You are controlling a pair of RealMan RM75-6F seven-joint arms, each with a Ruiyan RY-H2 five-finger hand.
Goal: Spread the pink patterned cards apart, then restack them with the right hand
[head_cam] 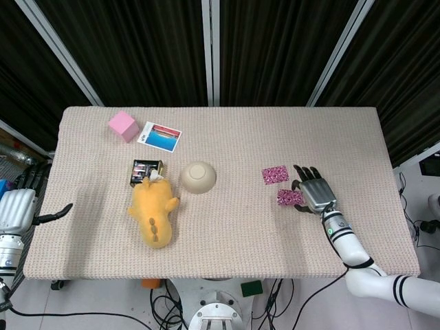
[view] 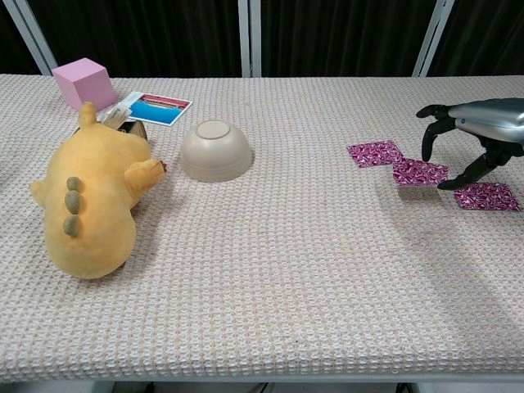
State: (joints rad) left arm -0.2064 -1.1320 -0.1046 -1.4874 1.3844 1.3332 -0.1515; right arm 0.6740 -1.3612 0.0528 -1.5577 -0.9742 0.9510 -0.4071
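Observation:
Three pink patterned cards lie spread at the right of the table. The far-left card (head_cam: 275,174) (view: 375,153) lies flat by itself. My right hand (head_cam: 316,193) (view: 481,124) arches over the middle card (head_cam: 289,198) (view: 419,172) and pinches it between fingertips and thumb, its edge slightly raised. The third card (view: 486,196) lies flat on the cloth just right of the thumb; the head view hides it under the hand. My left hand (head_cam: 15,206) hangs off the table's left edge with nothing in it, thumb out.
A yellow plush toy (head_cam: 154,210) (view: 88,205) lies at the left, with an upturned beige bowl (head_cam: 199,177) (view: 215,151) beside it. Behind them are a pink cube (head_cam: 122,126), a picture card (head_cam: 159,135) and a small dark box (head_cam: 146,170).

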